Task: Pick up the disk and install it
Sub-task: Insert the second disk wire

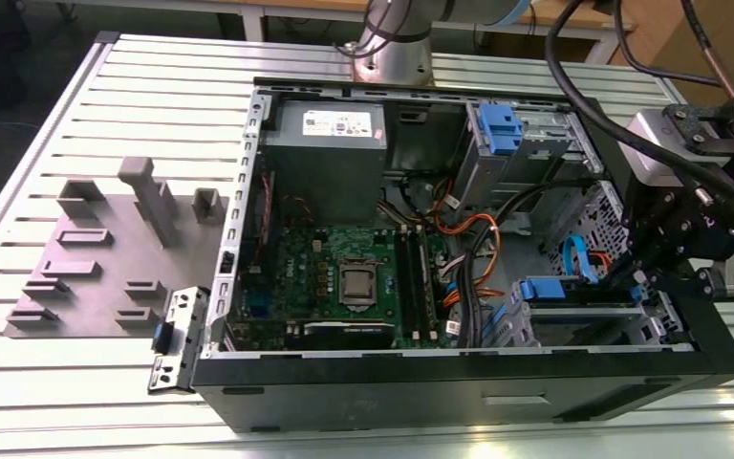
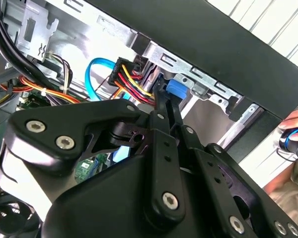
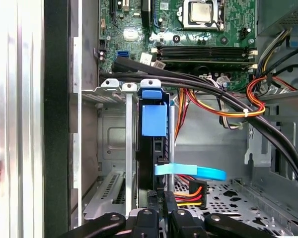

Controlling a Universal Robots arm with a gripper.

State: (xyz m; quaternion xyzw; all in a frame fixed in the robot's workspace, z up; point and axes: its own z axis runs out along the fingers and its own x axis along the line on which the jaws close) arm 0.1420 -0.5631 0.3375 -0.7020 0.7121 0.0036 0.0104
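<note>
Inside the open computer case (image 1: 469,382), at its corner drive cage, the disk (image 3: 154,120) stands on edge in a slot; the gripper (image 3: 161,198) appears closed on its rear edge.

Slotted table (image 1: 74,115): computer case (image 1: 469,382), grey fixture (image 1: 99,258).

bright even light, glare on the slatted table (image 1: 74,143), dim case interior (image 1: 341,191), slight blur.
</note>
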